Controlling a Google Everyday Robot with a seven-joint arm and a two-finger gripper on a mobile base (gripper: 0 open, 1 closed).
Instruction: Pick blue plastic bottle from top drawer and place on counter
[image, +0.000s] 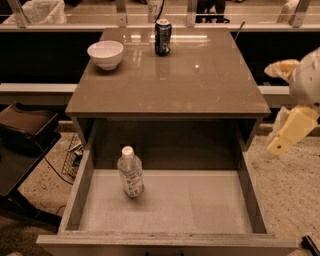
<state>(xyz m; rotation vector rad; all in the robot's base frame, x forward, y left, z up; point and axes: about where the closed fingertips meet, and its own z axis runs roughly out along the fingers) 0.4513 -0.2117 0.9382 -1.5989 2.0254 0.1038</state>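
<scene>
Two fingers of the pincer (276, 107) gape apart, empty, right of the counter (170, 82).

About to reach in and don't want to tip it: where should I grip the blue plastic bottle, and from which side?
Probably take the blue plastic bottle by its upper body, under the cap, from above: it stands upright left in the top drawer, whose walls hinder a sideways reach. The gripper hangs outside, to the right.
</scene>
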